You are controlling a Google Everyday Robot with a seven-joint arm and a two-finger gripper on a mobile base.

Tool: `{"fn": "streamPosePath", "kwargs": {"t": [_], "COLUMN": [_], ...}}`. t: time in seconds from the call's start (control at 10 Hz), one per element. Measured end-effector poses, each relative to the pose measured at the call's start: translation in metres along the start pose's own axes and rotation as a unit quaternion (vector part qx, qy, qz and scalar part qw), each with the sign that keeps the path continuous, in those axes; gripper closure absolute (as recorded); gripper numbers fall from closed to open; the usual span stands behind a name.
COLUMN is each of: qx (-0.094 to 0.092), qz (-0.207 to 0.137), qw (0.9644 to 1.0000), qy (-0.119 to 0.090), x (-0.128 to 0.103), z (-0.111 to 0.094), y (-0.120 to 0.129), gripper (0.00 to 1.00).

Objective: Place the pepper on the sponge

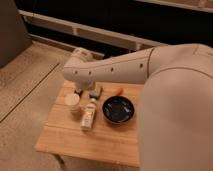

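Wooden bench (107, 142) boards lie open in front of the black bowl (118, 110), and everything else crowds toward the far edge. The orange pepper (117, 90) lies just behind the bowl's far rim, with the blue-grey sponge (96, 91) beside it to the left. The hand (80, 86) hangs under the pale arm (115, 67), further left of the bowl than the sponge; I cannot tell how wide it is.

A black bowl (119, 110), pale bottle (88, 115) and white cup (72, 101) on a wooden table (107, 141)
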Motion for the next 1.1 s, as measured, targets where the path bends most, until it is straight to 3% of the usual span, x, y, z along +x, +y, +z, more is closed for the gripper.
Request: {"fn": "streamPosePath", "kwargs": {"t": [0.9,1.1], "qx": [0.000,-0.007], "qz": [0.000,0.004], "qw": [1.0000,1.0000], "qy": [0.000,0.002], "x": [0.0001,-0.0005], "z": [0.0005,0.0014], "y": [-0.0003,0.0007], "gripper": [0.35,0.35]}}
